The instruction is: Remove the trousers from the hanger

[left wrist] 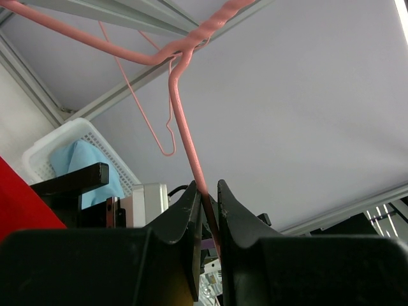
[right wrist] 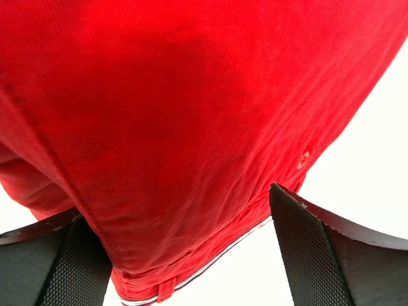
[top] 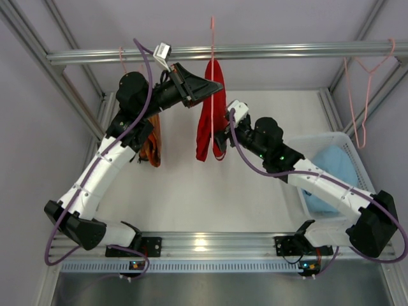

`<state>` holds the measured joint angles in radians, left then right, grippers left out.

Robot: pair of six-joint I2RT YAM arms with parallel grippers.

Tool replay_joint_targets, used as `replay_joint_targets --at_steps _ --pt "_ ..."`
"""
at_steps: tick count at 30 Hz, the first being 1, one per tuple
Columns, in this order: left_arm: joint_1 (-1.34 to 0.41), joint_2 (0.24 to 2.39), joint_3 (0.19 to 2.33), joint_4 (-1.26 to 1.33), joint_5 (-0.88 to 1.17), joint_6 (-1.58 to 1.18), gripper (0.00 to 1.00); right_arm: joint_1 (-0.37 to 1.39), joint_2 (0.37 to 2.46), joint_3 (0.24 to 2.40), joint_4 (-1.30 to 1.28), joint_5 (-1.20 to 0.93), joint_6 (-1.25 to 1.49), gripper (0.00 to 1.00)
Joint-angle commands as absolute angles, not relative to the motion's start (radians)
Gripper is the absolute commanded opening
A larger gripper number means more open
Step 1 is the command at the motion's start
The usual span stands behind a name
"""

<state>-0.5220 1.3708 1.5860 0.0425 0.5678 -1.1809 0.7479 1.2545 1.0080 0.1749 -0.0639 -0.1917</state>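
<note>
Left hand (left wrist: 209, 203) pinching thin pink wire hanger (left wrist: 184, 121), right hand (right wrist: 175, 207) spread around soft, creased red trousers (right wrist: 191, 95)

Up top, a silver metal rail (top: 287, 49) ran straight across the frame, left to right. Off at its right end, an empty pink wire hanger (top: 366, 108) hung tilted. Below that, a white slatted basket (top: 312, 136) sat on the right side of the pale table (top: 191, 197), and the left wrist view caught its latticed rim (left wrist: 48, 150) too. A ribbed aluminium beam (top: 204, 244) closed off the near edge of the table, and plain grey panels (top: 25, 159) walled in the sides.
</note>
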Motion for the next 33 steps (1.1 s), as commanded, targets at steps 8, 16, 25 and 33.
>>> replay_joint_targets --at_steps 8,16,25,33 --pt "-0.522 1.319 1.687 0.350 0.540 -1.172 0.00 0.721 1.292 1.058 0.279 0.083 -0.206 0.75" --pt "-0.522 1.309 1.671 0.348 0.538 -1.183 0.00 0.715 1.322 1.092 0.295 0.064 -0.204 0.33" --pt "-0.522 1.275 1.612 0.339 0.535 -1.186 0.00 0.692 1.266 1.163 0.203 0.086 -0.167 0.00" --pt "-0.522 1.238 1.517 0.318 0.535 -1.149 0.00 0.673 1.160 1.242 0.115 0.061 -0.127 0.00"
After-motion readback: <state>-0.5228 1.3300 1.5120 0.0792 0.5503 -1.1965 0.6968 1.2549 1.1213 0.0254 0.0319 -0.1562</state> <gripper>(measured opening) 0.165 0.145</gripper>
